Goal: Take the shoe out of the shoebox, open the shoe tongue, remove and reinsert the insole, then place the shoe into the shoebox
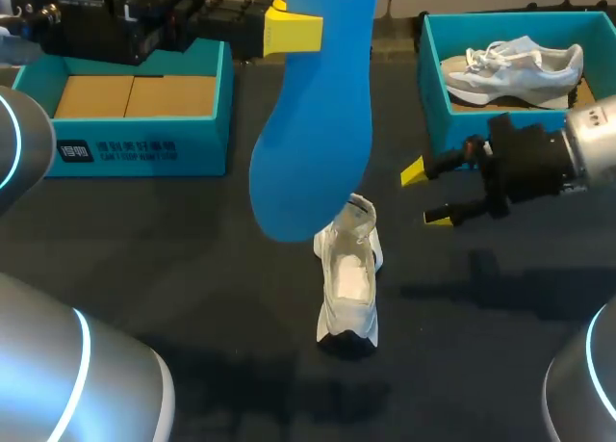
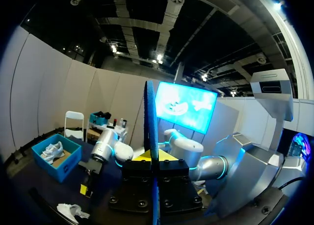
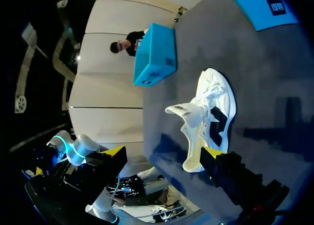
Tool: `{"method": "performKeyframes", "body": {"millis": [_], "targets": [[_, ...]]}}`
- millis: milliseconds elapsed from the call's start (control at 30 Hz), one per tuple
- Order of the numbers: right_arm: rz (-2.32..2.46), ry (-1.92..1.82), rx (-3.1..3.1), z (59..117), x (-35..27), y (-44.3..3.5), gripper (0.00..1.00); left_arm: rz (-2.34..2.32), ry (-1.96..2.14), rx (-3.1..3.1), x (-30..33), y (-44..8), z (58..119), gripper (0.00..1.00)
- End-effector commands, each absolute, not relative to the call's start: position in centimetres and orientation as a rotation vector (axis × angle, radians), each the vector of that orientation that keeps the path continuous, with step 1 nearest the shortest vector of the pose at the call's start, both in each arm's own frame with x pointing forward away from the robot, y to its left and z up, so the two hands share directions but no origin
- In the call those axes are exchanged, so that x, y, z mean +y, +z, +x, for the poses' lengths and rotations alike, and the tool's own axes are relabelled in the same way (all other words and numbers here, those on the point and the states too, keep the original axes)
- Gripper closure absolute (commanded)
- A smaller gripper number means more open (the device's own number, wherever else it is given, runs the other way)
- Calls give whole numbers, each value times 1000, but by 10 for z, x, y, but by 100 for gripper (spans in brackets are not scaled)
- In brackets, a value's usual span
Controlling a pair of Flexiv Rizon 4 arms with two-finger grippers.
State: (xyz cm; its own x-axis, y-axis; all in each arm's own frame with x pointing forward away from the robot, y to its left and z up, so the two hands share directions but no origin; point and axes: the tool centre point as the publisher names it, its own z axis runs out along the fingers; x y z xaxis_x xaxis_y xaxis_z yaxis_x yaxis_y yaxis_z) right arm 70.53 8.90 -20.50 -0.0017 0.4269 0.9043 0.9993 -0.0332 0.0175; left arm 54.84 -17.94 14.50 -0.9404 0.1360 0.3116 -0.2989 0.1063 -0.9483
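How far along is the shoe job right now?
Done: the white shoe stands on the table, tongue open, insole out. In hand: the left gripper holds the blue insole aloft. Left: reinsert it, then box the shoe. The right gripper is open, empty.

Blue insole (image 1: pixel 318 105), white shoe (image 1: pixel 348 288)

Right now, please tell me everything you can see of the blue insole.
The blue insole is a flat, smooth, foam-like sole shape, plain blue. It is out of the white shoe and held up in the air, nearly upright, broad rounded end downward. The left gripper clamps its middle from both sides; nothing else seems to touch it.
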Motion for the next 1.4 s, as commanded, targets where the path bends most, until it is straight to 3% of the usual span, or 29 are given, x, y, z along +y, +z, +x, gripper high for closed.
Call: {"method": "performKeyframes", "body": {"millis": [33, 567, 967, 1400], "targets": [[-1500, -1024, -1510, 709, 89, -198, 0, 158, 1897, -2071, -181, 145, 549, 100], [-1452, -1070, -1467, 716, 87, -187, 0, 6, 1993, -2191, -177, 145, 562, 100], [-1452, -1070, -1467, 716, 87, -187, 0, -1101, 2282, -2503, -157, 108, 611, 100], [-1452, -1070, -1467, 716, 87, -187, 0, -2487, 1877, -2364, -163, 52, 612, 100]]}}
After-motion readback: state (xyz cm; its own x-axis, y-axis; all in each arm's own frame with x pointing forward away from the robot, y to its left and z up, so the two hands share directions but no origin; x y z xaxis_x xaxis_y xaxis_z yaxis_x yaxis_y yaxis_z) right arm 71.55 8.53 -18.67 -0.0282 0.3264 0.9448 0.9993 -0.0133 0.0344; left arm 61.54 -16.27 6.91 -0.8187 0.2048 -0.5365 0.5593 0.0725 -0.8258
